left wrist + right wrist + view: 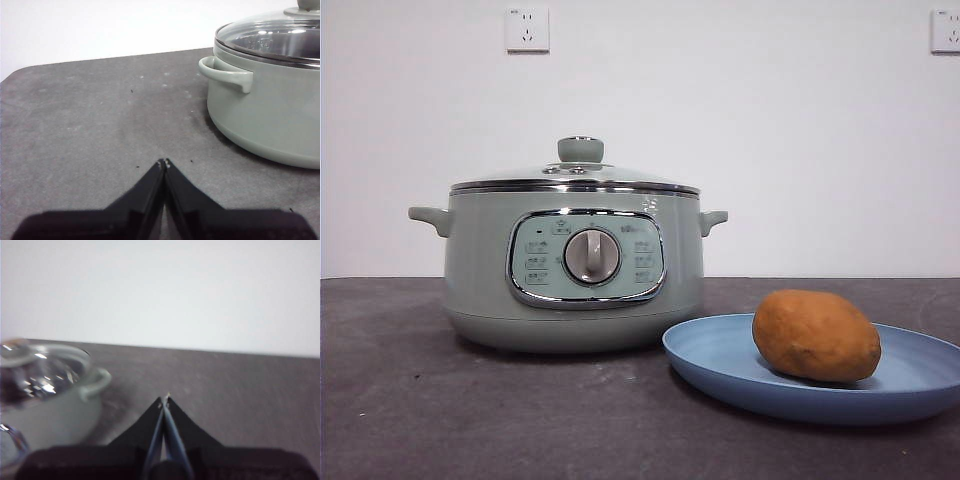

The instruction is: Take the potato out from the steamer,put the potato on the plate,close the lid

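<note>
In the front view, the steamer stands on the dark grey counter, with its control panel and silver dial facing the camera; the glass lid sits on top of it, level on the rim, with the pale green knob upward; the potato lies on the light blue plate, toward the plate's middle; the plate is just beside the steamer, in front of its lower side, and I cannot tell if they touch; two wall sockets are on the white wall behind; no arm shows in this view.

In the left wrist view, the left tool has its two black jaws pressed together at the tips, with nothing between them; it is over bare counter, apart from the steamer; one side handle of the steamer points toward this side; the lid is seen resting on the pot.

In the right wrist view, which is a little blurred, the right tool also has its jaws brought together at the tips, holding nothing; it is over the counter; the steamer with its lid and a handle is off to one side, not touching the tool.
</note>
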Robot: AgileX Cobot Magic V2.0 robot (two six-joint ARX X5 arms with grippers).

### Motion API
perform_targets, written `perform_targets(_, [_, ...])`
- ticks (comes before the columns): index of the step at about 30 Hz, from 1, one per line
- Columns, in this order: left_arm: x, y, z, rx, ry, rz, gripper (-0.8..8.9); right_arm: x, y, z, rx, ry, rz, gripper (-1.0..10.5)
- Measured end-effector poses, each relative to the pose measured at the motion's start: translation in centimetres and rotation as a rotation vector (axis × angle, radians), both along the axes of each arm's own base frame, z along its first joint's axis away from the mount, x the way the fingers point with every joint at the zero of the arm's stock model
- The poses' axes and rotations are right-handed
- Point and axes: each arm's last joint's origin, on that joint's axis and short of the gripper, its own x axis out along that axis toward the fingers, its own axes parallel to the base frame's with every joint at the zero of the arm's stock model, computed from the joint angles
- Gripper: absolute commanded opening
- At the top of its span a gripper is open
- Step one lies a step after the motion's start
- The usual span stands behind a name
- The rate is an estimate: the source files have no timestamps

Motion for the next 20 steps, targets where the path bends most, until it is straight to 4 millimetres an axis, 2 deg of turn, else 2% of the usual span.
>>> perform_targets(4, [0.0,0.0,0.0,0.000,0.000,0.000,-0.04,-0.3,-0.2,-3.4,0.023,0.026,-0.055,0.0])
perform_targets(8, [0.0,0.0,0.0,0.000,0.000,0.000,-0.04,-0.5,-0.2,-5.5,0.045,0.025,-0.059,0.0])
perform_targets(12, [0.0,0.0,0.0,0.000,0.000,0.000,-0.04,-0.5,-0.2,-6.6,0.057,0.035,-0.059,0.0])
perform_targets(20, [0.0,0.0,0.0,0.000,0.000,0.000,-0.04,-0.6,-0.2,-7.6,0.076,0.096,-0.062,0.0])
